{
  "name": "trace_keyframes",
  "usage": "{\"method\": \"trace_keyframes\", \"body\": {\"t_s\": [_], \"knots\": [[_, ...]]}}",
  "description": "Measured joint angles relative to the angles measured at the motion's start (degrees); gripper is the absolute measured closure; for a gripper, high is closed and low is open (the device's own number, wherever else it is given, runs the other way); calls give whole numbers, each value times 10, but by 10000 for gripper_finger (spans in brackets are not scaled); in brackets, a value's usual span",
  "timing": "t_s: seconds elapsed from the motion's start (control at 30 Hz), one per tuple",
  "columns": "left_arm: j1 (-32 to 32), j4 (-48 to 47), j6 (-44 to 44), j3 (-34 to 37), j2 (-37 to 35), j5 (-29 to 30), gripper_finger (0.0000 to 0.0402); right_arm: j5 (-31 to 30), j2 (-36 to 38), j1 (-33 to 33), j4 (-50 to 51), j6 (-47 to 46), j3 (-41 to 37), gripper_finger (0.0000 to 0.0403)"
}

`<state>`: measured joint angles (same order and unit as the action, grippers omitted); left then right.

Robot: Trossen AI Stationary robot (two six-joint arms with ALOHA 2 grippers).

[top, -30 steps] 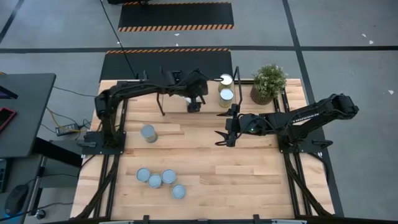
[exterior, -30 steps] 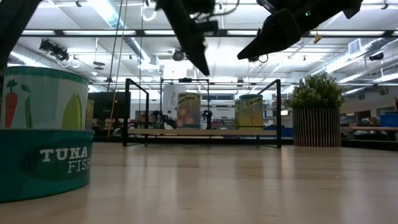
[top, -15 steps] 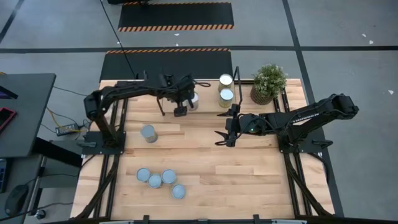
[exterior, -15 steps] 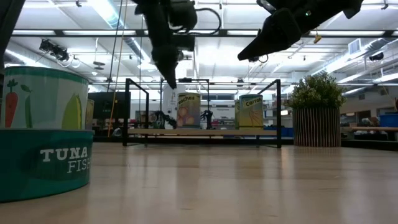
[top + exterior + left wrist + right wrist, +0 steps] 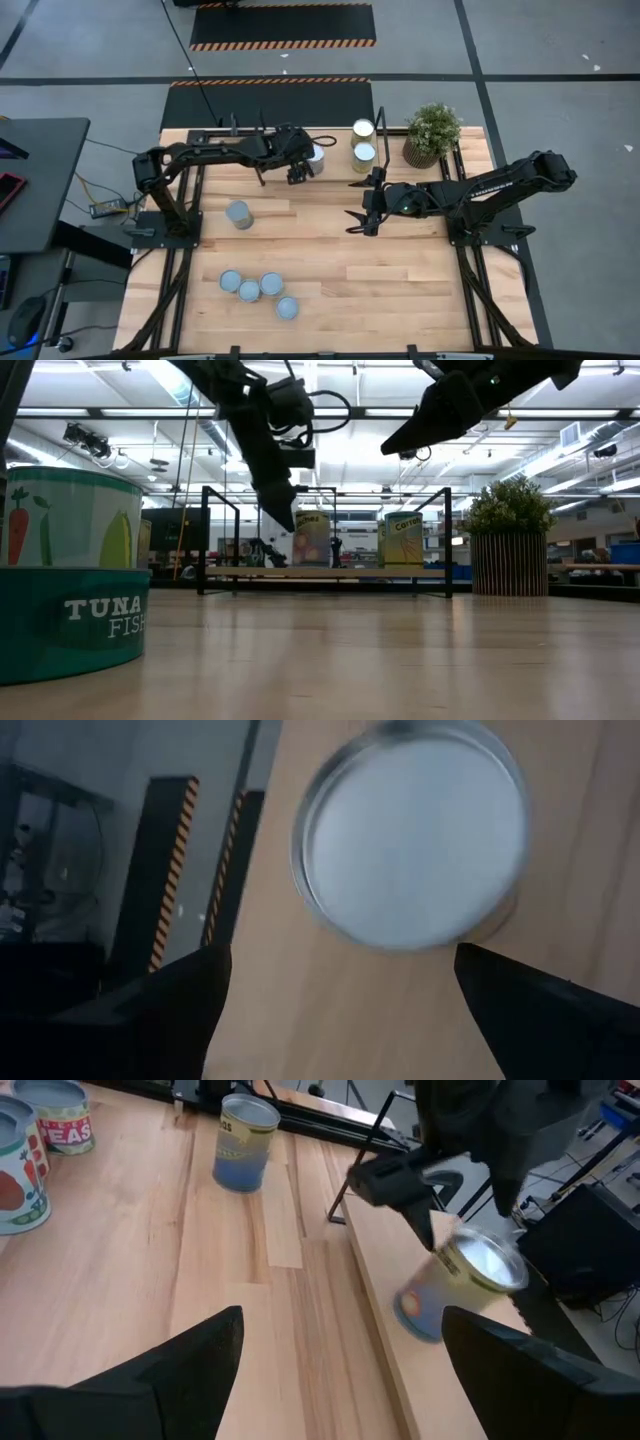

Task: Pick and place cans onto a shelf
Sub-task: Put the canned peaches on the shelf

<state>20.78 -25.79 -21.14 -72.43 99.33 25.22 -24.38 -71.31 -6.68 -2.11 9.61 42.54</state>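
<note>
The low view reads some labels: a big teal can (image 5: 70,575) at its near left says "TUNA FISH" under a carrot and corn picture, and two cans on the shelf (image 5: 325,572) carry yellow-green wrappers with lettering too small to read. The high view alone gives the layout: three cans on the shelf (image 5: 340,168) at the worktop's (image 5: 400,270) 12 o'clock edge, one loose can (image 5: 238,214) toward 9 o'clock, and a cluster of four (image 5: 259,290) near 7 o'clock. A potted plant (image 5: 431,133) stands at 1 o'clock.

The left arm reaches low across the far edge, its left gripper (image 5: 297,176) just at 8 o'clock of the leftmost shelf can (image 5: 314,154), fingers spread wide and empty. Its wrist view looks down on that can's pale round top (image 5: 410,835) between the two dark fingers (image 5: 165,1010).

The right arm stretches level toward the centre, its right gripper (image 5: 362,208) wide apart and holding nothing, hovering above the bare worktop.
</note>
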Motion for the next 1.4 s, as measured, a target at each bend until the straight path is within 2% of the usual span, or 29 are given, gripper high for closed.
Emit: {"method": "trace_keyframes", "body": {"t_s": [0.43,0.6,0.73,0.83,0.93,1.17,1.4], "knots": [[0,193,-38,52,0,-13,12,0,0,0,-15,11,0,54],[-4,185,-68,52,-7,-13,12,-5,0,0,-17,15,0,54],[-8,151,-81,52,-14,-11,12,-32,2,0,-17,18,0,54],[3,132,-78,52,-11,-1,12,-34,2,0,-19,29,5,54],[26,136,-55,54,-8,-16,12,-34,2,0,-19,38,13,54],[62,180,-13,54,21,-74,12,-34,2,-1,-17,43,16,54],[42,253,-8,54,65,-75,12,-35,2,-1,-15,43,16,54]]}}
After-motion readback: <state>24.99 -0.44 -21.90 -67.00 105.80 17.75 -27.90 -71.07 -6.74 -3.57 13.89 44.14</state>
